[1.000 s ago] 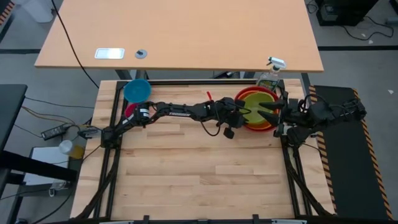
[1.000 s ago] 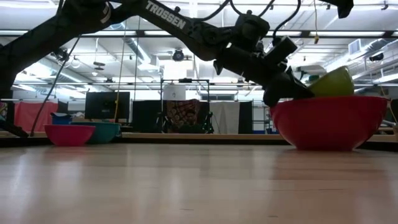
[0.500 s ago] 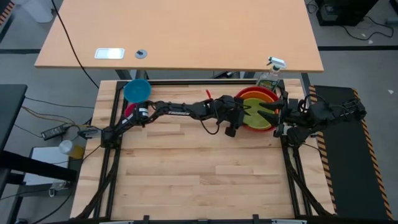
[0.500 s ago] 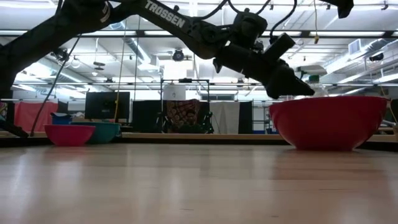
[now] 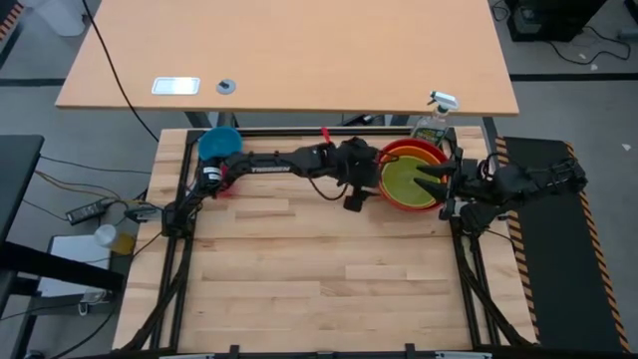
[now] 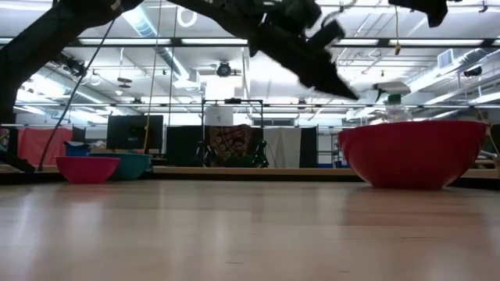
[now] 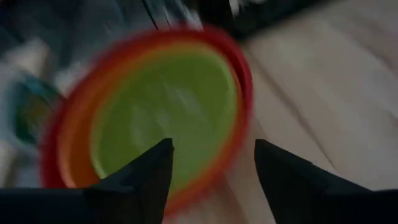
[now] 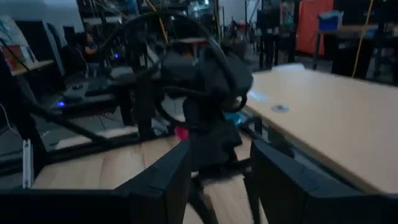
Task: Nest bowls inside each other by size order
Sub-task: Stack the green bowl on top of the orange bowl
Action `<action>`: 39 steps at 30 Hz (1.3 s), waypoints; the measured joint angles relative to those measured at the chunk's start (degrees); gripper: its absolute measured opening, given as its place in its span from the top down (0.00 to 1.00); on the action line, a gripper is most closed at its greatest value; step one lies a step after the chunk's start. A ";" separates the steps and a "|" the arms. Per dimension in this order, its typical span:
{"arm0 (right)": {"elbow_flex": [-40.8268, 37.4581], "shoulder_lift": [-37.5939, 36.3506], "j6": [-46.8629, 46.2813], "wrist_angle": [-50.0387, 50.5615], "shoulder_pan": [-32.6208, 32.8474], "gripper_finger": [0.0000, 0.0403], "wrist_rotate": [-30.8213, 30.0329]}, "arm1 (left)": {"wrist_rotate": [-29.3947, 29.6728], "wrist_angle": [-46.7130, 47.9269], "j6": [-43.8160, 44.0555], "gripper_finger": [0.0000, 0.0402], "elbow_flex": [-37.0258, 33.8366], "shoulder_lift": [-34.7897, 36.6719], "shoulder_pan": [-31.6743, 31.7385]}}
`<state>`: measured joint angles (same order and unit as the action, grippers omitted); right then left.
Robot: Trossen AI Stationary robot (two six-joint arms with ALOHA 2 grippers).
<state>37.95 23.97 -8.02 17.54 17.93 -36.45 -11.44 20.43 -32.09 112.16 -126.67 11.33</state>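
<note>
The red bowl (image 5: 383,160) stands at the table's far right with the orange bowl (image 5: 394,157) and the lime green bowl (image 5: 404,181) nested in it. It also shows in the low view (image 6: 412,152). My left gripper (image 5: 371,172) is open and empty just left of the stack, raised above its rim; its wrist view looks at the green bowl (image 7: 168,106). My right gripper (image 5: 424,179) is open over the stack's right side. The blue bowl (image 5: 219,144) and the pink bowl (image 6: 86,168) rest on the table at the far left.
A clear spray bottle (image 5: 434,118) stands just behind the stack at the far right corner. The left arm (image 5: 279,165) stretches along the far part of the table, over the pink bowl. A tan desk (image 5: 289,55) lies beyond the far edge. Bare wood (image 5: 319,279) fills the near half.
The green bowl, which stood tilted above the red bowl's rim in my left gripper, has dropped level into the orange bowl. My left gripper has let go, then pulled back toward the table's left edge and risen. My right gripper has kept still.
</note>
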 joint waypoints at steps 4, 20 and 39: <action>0.00 0.52 -5.52 7.89 -0.77 0.57 -1.63 | -1.73 10.51 1.11 0.52 -0.22 0.56 0.99; -0.02 19.92 -16.45 23.69 -18.98 0.57 13.08 | 11.26 28.81 6.59 0.65 -0.08 10.52 -4.53; -0.02 35.42 -2.23 18.86 -35.40 0.57 28.72 | 19.56 8.74 21.03 0.65 -40.59 34.94 -10.86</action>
<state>37.93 59.39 -10.25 36.41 -17.47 -7.73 8.12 29.17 -11.05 71.57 -91.73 0.46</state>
